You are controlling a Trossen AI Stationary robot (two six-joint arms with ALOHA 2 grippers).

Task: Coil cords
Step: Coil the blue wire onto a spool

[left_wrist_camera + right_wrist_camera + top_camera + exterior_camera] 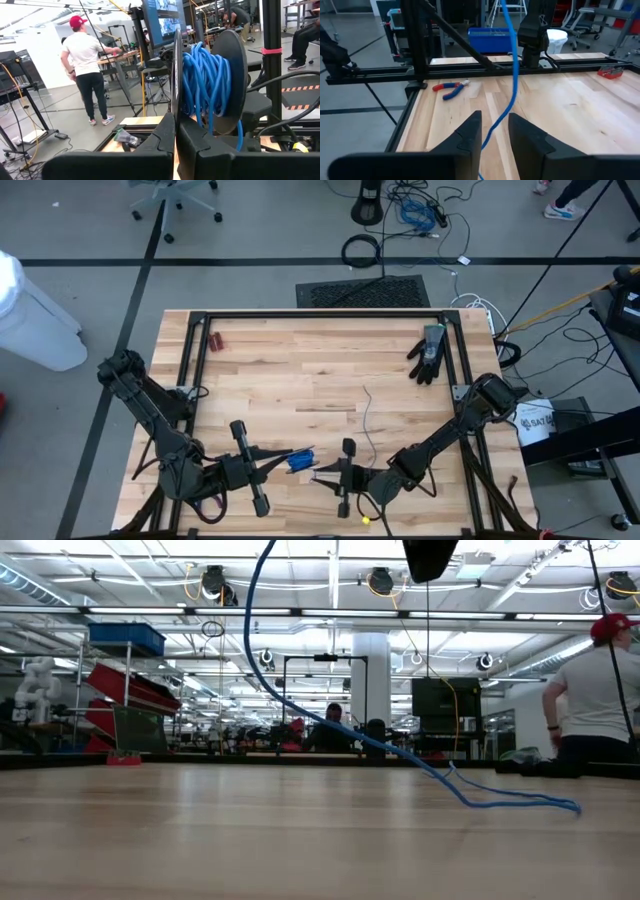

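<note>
The high view shows the whole pale wooden table with its black rail frame, and two dark arms reaching in along the near edge. The left hand and the right hand face each other there, with the bright blue part of the thin blue cord between them and a thin grey strand running from the right hand toward the table's middle. Only the left wrist view shows that the cord is wound in many loops on a dark disc-sided spool, just beyond the left hand's fingers, which are pressed together with no gap. The right wrist view shows the right hand's fingers narrowly apart, the cord passing between them; whether they touch it I cannot tell. The low view shows the cord rising off the table in one long curve.

One cord, one black glove at the far right, one pair of red-handled pliers, two hands.
</note>
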